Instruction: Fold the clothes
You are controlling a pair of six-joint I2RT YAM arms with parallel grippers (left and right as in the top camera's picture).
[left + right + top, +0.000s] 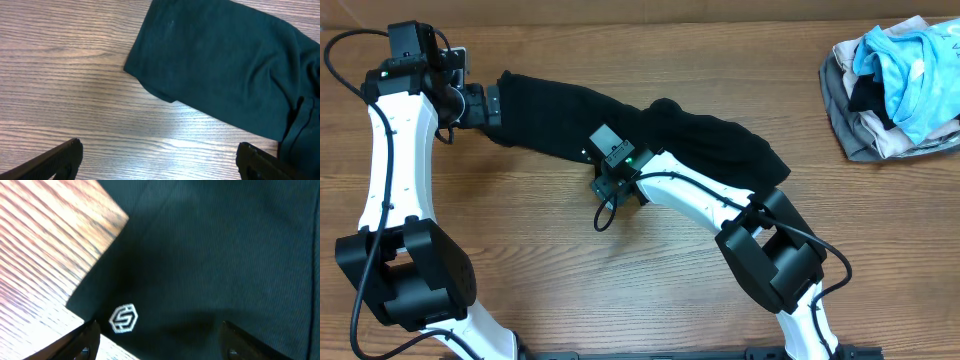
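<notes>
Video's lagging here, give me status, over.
Left gripper open over table. Right gripper open above black garment, at logo. Unfolded. Nothing in the way.

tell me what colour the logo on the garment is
White logo on the black garment, clearest in the right wrist view.

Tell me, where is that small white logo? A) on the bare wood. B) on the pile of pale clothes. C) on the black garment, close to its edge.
C: the right wrist view shows the white logo on the black garment, near a corner beside the wooden table.
</notes>
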